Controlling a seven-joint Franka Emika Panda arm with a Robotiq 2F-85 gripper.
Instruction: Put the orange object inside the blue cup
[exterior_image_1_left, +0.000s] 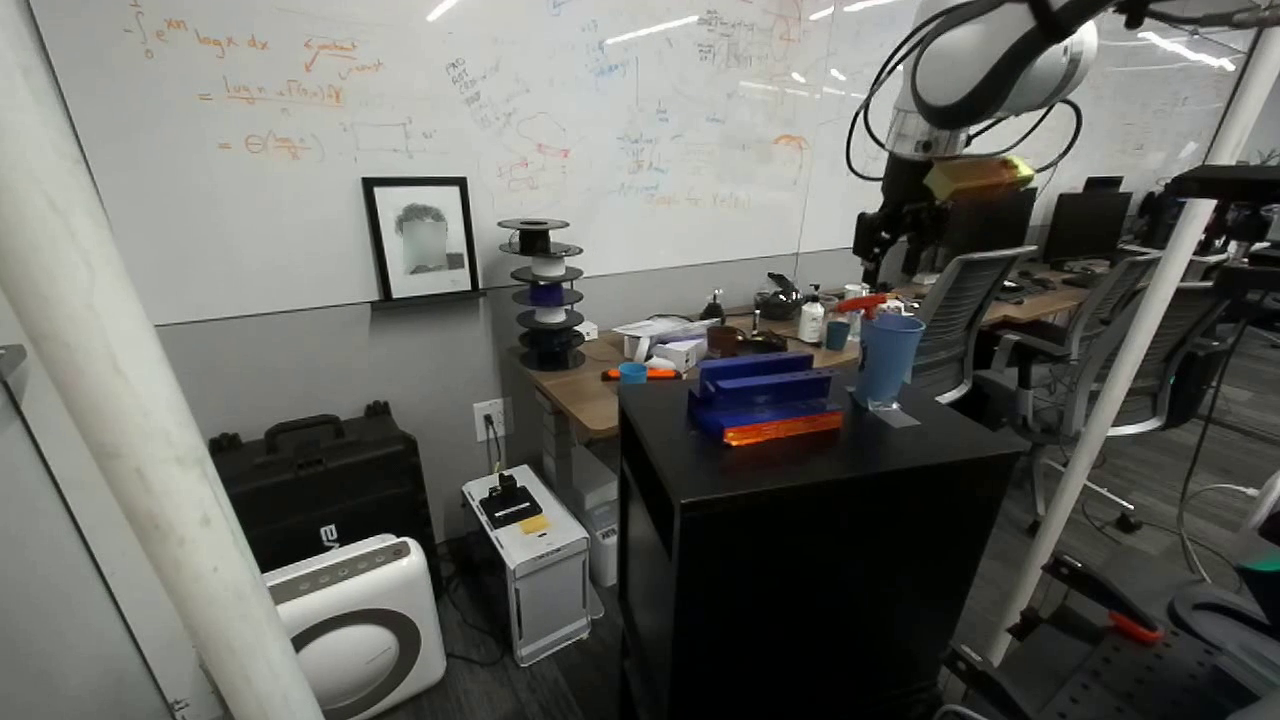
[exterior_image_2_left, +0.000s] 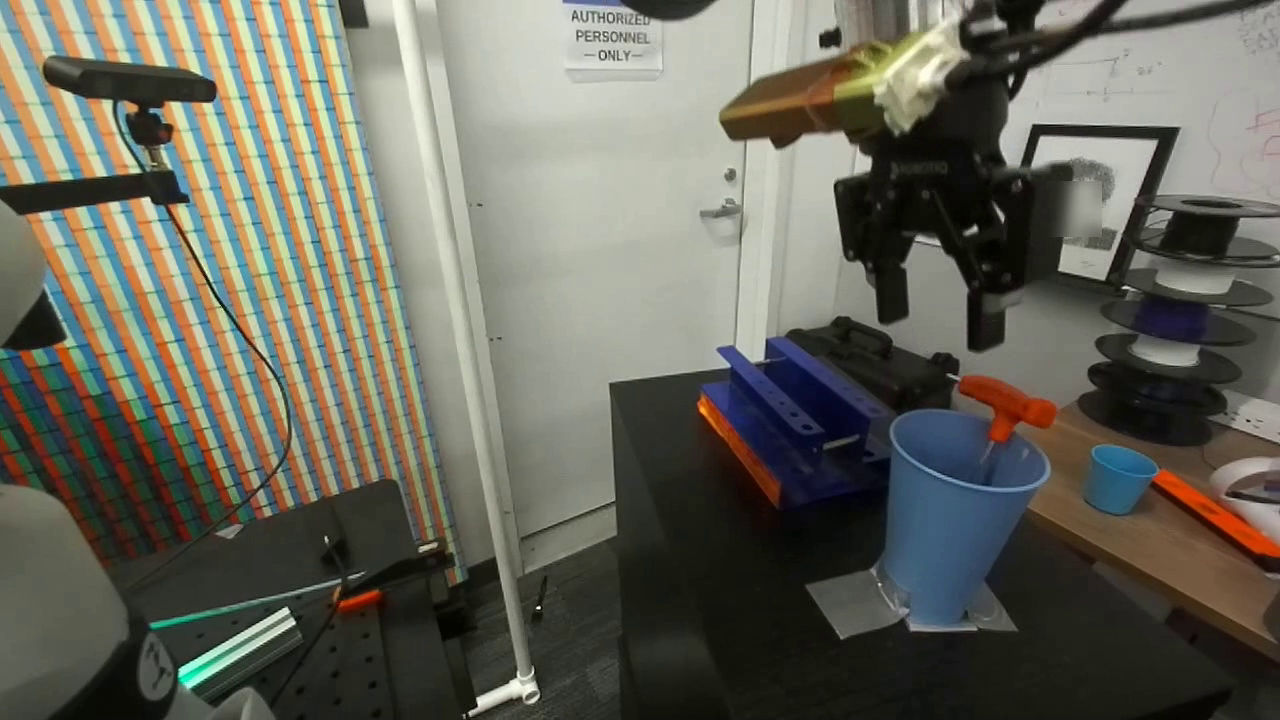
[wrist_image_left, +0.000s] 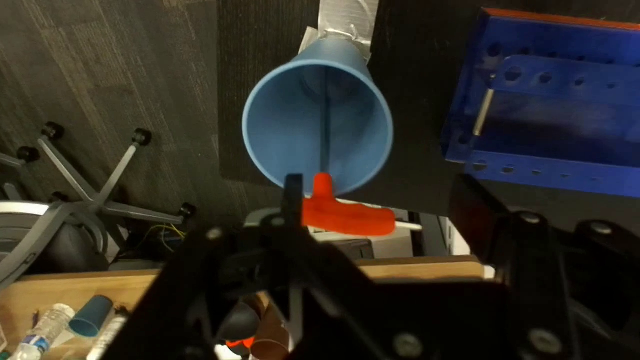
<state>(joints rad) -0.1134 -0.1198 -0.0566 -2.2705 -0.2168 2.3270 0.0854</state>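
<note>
The tall light-blue cup (exterior_image_2_left: 950, 540) stands upright on the black cabinet, its base taped down; it also shows in the wrist view (wrist_image_left: 280, 130) and in an exterior view (exterior_image_1_left: 888, 360). The orange object is a T-handled tool (exterior_image_2_left: 1012, 402). Its thin shaft is inside the cup and its orange handle (wrist_image_left: 350, 218) sticks out above the rim, leaning against it. My gripper (exterior_image_2_left: 938, 310) is above the cup and handle with its fingers apart and nothing between them. In the wrist view the left finger of my gripper (wrist_image_left: 378, 192) covers one end of the handle.
A dark-blue rack-like box (exterior_image_2_left: 820, 440) with an orange edge lies beside the cup on the black cabinet (exterior_image_1_left: 840, 560). A wooden desk behind holds a small blue cup (exterior_image_2_left: 1118, 480), an orange tool (exterior_image_2_left: 1215, 515) and a stack of spools (exterior_image_1_left: 545, 300).
</note>
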